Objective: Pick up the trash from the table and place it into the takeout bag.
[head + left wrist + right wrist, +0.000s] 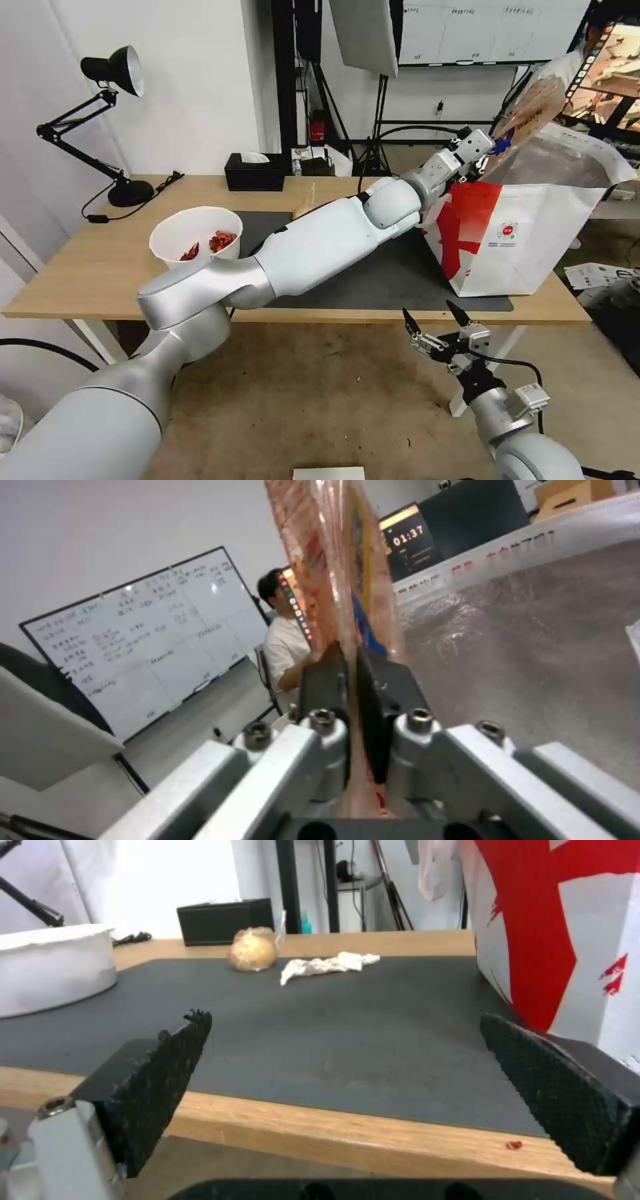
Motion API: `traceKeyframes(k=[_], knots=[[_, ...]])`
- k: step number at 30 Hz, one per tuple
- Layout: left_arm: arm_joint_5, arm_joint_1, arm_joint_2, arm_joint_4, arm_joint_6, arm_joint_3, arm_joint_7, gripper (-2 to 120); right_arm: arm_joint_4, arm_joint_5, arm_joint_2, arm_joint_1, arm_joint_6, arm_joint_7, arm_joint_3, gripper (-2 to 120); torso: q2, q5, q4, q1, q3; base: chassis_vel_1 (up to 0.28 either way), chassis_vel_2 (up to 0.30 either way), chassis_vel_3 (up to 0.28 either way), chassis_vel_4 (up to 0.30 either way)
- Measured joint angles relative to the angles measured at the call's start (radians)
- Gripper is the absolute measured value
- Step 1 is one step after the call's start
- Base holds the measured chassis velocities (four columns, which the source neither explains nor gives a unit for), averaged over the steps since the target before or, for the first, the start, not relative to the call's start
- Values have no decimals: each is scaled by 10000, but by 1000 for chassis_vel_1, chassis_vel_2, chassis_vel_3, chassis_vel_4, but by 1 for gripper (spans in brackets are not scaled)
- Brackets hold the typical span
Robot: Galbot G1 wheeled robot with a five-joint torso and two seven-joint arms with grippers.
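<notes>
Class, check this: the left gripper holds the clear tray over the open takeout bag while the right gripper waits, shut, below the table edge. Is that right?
Not quite. The right gripper is open, its fingers wide apart in the right wrist view. The rest holds: the left gripper grips the clear tray over the takeout bag, by the table.

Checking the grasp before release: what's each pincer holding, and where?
Left pincer is shut on the clear tray's lower edge, above the bag. Right pincer is open, holding nothing.

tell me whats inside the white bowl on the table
Red shells lie in the white bowl, against the side nearer the robot's left arm. That arm's elbow covers the bowl's outer near side, but the shells inside stay in view.
</notes>
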Motion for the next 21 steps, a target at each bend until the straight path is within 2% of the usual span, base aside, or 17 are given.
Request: traceKeyframes(k=[3, 4, 6, 8, 10, 12, 14, 15, 16, 17, 18, 19, 20, 21], knots=[[-89, 61, 12, -167, 30, 5, -174, 23, 11, 12, 0, -29, 3, 0, 36, 100, 0, 0, 0, 0, 0, 0, 0, 0, 0], [-89, 61, 12, -167, 30, 5, -174, 23, 11, 12, 0, -29, 3, 0, 36, 100, 0, 0, 0, 0, 0, 0, 0, 0, 0], [-115, 78, 20, -250, 44, -10, -243, 32, 20, 15, 13, -45, 3, 0, 38, 100, 0, 0, 0, 0, 0, 0, 0, 0, 0], [-142, 84, 37, -321, 55, -35, -341, 35, 22, 15, 26, -54, 3, 0, 39, 100, 0, 0, -1, 0, 0, 0, 0, 0, 0], [-314, 121, 196, -719, 198, -111, -645, 47, 40, 16, 53, -71, 3, 2, 37, 100, 0, 0, -3, 0, 0, 0, 0, 0, 0], [-462, 155, 348, -1011, 328, -147, -821, 51, 61, 17, 61, -78, 2, 5, 36, 100, 0, 0, -4, 0, -1, 0, 0, 0, 0], [-746, 242, 727, -1601, 570, -202, -1148, 59, 123, 21, 72, -112, 3, 7, 40, 100, 1, -1, -3, 0, -1, 0, 0, 0, 0], [-916, 359, 1136, -2110, 738, -279, -1332, 64, 225, 25, 134, -231, 2, 10, 146, 100, 0, -1, 4, 0, -1, 0, 0, 0, 0], [-916, 359, 1136, -2110, 738, -279, -1332, 64, 225, 25, 134, -231, 2, 10, 146, 100, 0, -1, 4, 0, -1, 0, 0, 0, 0], [-977, 475, 1435, -2488, 797, -370, -1394, 71, 332, 19, 236, -405, 4, 9, 326, 100, 1, -3, 7, 0, 0, 0, 0, 0, 0], [-993, 558, 1598, -2691, 808, -435, -1414, 73, 395, 6, 304, -505, 12, 9, 440, 100, 1, -5, 7, 0, 0, 0, 0, 0, 0], [-1050, 799, 1935, -3119, 838, -589, -1449, 79, 558, -45, 502, -757, 44, 5, 725, 100, 1, -6, -2, -1, -1, 0, 0, 0, 0], [-1050, 799, 1935, -3119, 838, -589, -1449, 79, 558, -45, 502, -757, 44, 5, 725, 100, 1, -6, -2, -1, -1, 0, 0, 0, 0], [-1112, 1063, 2259, -3591, 901, -725, -1507, 86, 635, -65, 585, -840, 52, 4, 829, 100, 1, -8, -8, -1, -1, 0, 0, 0, 0]])
